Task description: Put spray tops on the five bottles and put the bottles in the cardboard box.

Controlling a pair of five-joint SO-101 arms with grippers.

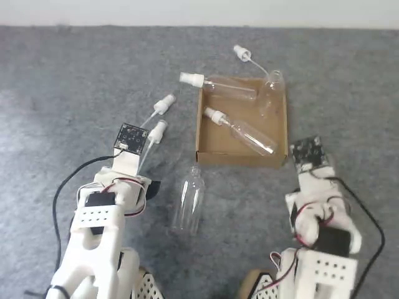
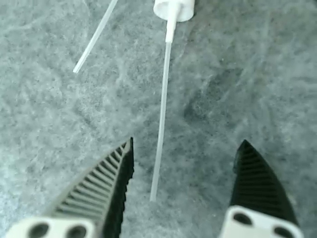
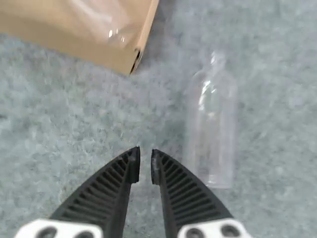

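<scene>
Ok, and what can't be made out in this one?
High view: whether the far spray top is seated in the corner bottle; too small, clear plastic.
Left wrist view: loose spray top, head cut off by the edge.
Right wrist view: cardboard box, contents cut off by the edge.

capless clear bottle (image 1: 189,200) lies near cardboard box (image 1: 240,158) holding other bottles (image 1: 249,136); spray tops (image 1: 159,130) loose.

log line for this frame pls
left gripper open over spray top tube | right gripper shut, empty | uncapped bottle on carpet | two capped bottles in cardboard box
</scene>
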